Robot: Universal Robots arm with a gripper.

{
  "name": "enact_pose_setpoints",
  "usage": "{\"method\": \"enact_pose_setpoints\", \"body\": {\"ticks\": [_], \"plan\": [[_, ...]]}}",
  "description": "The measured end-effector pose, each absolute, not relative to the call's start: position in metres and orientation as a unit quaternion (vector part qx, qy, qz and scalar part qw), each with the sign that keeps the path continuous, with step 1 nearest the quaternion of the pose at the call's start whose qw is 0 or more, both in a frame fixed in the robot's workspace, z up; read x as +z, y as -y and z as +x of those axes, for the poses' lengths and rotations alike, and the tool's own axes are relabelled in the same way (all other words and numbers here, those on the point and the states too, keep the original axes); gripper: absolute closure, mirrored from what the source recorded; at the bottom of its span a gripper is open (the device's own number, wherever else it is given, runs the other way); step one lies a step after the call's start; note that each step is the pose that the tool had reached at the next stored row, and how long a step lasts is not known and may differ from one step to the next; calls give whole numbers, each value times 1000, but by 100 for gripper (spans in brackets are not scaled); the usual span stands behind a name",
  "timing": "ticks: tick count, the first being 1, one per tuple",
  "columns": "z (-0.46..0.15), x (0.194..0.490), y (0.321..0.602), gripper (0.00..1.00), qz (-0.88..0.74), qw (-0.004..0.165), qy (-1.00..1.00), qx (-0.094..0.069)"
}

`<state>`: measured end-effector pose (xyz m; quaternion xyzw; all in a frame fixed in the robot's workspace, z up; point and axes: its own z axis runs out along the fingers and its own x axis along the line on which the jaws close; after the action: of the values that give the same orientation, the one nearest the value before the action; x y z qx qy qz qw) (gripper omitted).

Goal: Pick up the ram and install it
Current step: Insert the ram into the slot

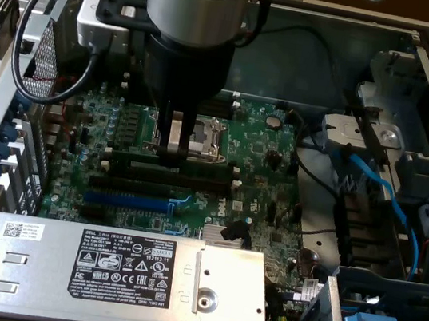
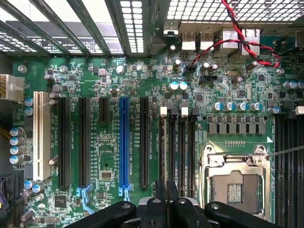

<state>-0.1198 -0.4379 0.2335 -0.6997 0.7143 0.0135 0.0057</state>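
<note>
1. Between the tips of the claw (image 1: pixel 177 152) we see the ram (image 1: pixel 131 148), a thin dark-green stick lying lengthwise across the motherboard (image 1: pixel 268 177).
2. We read the claw as clamped on the ram near its middle, with the fingers (image 2: pixel 160 194) standing close together and only a narrow gap between them.
3. Just beside the claw, we see the long black memory slots (image 1: pixel 195 180) running parallel to the ram; whether the ram already sits in one we cannot tell.
4. Right behind the claw we find the square processor socket (image 1: pixel 210 137).
5. Farther from the claw, beyond the memory slots, we see the blue expansion slot (image 1: pixel 124 199).
</note>
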Motion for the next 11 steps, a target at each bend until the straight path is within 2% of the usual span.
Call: {"method": "enact_pose_setpoints", "body": {"ticks": [11], "plan": [[-120, 231, 438, 88, -700, 6, -714, 14]]}}
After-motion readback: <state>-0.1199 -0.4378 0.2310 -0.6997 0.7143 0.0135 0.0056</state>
